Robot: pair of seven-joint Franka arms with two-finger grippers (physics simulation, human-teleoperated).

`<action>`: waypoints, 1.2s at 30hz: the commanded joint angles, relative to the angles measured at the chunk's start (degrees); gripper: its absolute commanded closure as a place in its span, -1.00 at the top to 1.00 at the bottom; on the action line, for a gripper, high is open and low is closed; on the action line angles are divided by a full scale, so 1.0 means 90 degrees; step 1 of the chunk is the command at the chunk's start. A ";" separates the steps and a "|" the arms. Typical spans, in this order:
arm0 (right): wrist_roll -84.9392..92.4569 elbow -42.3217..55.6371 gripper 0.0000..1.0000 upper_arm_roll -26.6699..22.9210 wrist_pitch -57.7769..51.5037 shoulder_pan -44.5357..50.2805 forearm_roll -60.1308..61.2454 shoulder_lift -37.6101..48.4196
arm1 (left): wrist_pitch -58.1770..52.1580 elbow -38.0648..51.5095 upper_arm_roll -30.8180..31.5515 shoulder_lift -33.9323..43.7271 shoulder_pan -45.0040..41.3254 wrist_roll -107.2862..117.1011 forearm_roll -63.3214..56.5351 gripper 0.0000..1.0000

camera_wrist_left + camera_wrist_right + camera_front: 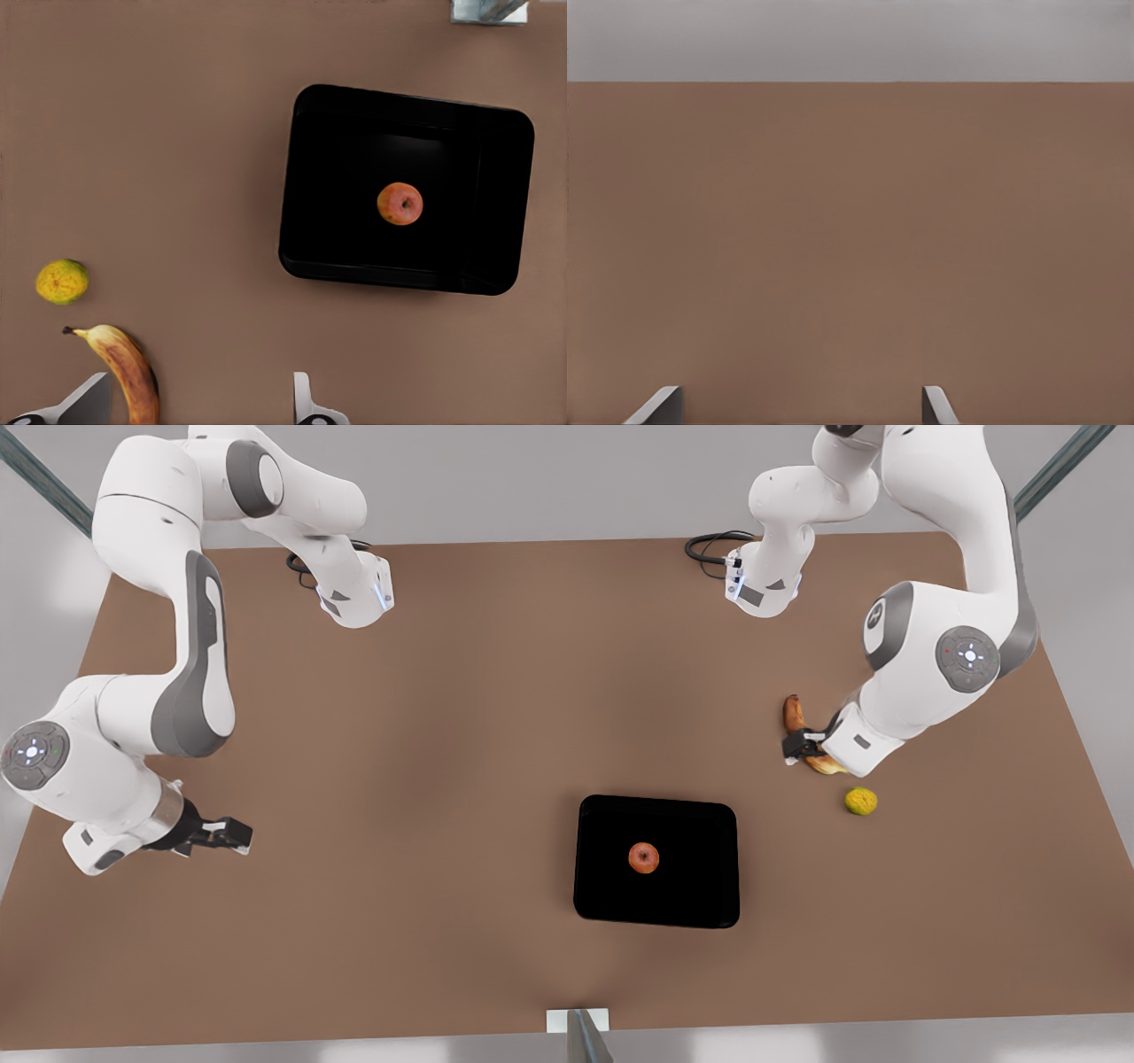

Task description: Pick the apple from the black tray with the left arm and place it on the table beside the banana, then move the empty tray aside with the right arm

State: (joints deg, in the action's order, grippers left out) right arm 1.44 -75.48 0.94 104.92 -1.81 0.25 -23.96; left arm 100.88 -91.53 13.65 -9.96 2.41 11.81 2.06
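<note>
The small red-orange apple (644,857) (400,203) lies near the middle of the black tray (691,841) (337,177) on the brown table (487,691). A brown-patched banana (794,713) (124,363) lies toward the front view's right. My left gripper (802,746) (200,394) hovers open over the banana's lower end, well apart from the tray. Far off at the front view's left, my right gripper (239,835) (799,398) waits open above bare table with nothing between its fingers.
A yellow-green bumpy fruit (860,801) (62,281) sits close to the banana, on the side nearer the table's front edge. A grey post (580,1032) (487,9) stands at the front edge. Black cables (709,545) lie at the back.
</note>
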 commanded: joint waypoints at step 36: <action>0.0201 0.0086 1.00 -0.0016 0.0266 0.0054 0.0041 -0.0238 | 0.3361 0.2054 -0.0130 -0.4988 -0.2407 0.1969 -0.1772 1.00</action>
State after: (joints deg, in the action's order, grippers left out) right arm 2.97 -74.74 0.79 107.41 -1.33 0.56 -26.18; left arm 128.48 -73.13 12.48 -54.70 -19.24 29.67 -12.99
